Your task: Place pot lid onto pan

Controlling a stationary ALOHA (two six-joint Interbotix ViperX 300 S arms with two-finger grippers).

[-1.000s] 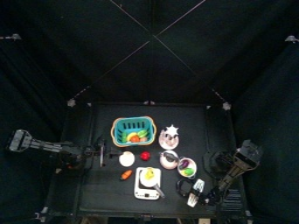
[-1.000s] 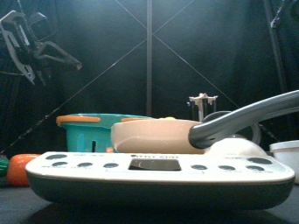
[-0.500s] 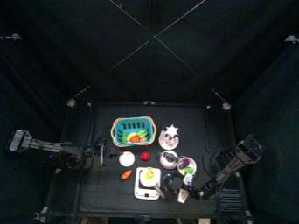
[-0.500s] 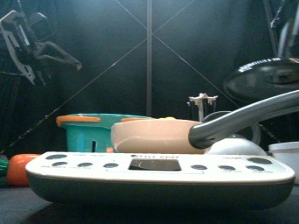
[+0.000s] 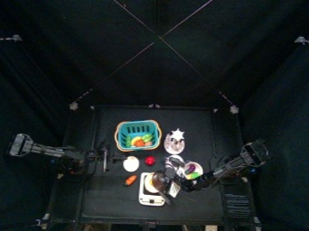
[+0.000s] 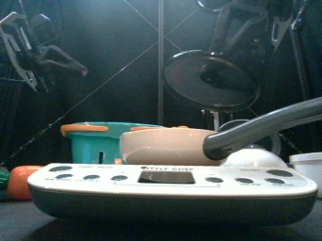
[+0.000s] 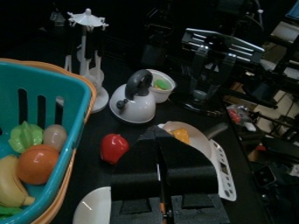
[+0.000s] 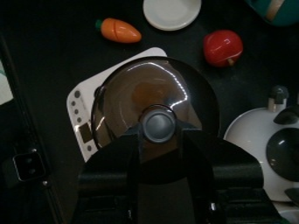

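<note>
My right gripper (image 8: 158,129) is shut on the knob of the pot lid (image 8: 146,87), a round smoky brown glass disc with a dark rim. From the front the lid (image 6: 217,80) hangs tilted in the air, above the beige pan (image 6: 170,146) and a little to its right, not touching it. The pan has a grey handle (image 6: 265,127) and sits on the white toy stove (image 6: 164,184). From above, the right gripper (image 5: 182,179) is next to the pan (image 5: 154,183). The left gripper (image 7: 163,166) rests shut at the table's left side.
A teal basket (image 5: 137,135) of vegetables stands at the back, with a white star-shaped rack (image 5: 178,135) beside it. A kettle (image 8: 274,131), a red apple (image 8: 222,46), a carrot (image 8: 119,31) and a white plate (image 8: 176,10) lie around the stove.
The right arm has swung in from the table's front right corner toward the stove, carrying the lid. In the front view the lid came in from the right. The left arm stayed still.
</note>
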